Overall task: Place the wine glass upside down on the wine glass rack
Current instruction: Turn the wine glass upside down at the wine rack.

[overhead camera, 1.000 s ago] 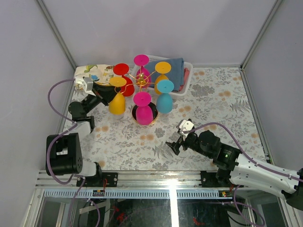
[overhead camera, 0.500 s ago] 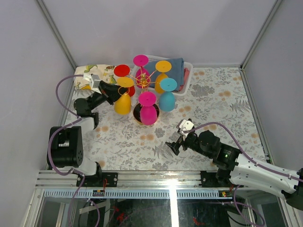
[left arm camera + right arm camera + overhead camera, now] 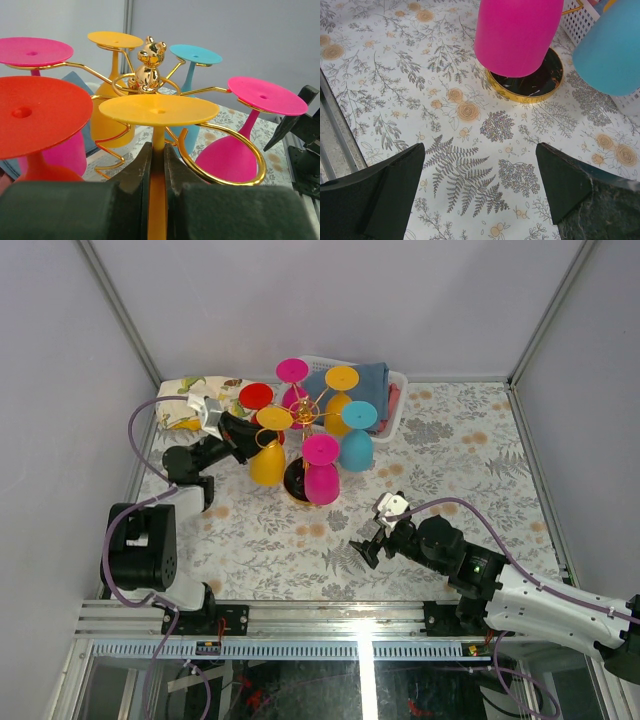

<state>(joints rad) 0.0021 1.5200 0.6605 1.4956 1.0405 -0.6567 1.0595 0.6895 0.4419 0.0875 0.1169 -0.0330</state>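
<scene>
Since a second ago the left arm has carried the yellow glass (image 3: 158, 109) rightward in the overhead view, and the rack (image 3: 146, 70) with its hung glasses has turned with it. The rack stands just ahead of the left gripper (image 3: 156, 152), its nearest loop right of the fingers. That gripper clamps the inverted glass's stem, with the foot just above. The right gripper (image 3: 480, 150) gapes wide and empty, with the rack's base (image 3: 522, 98) ahead of it.
</scene>
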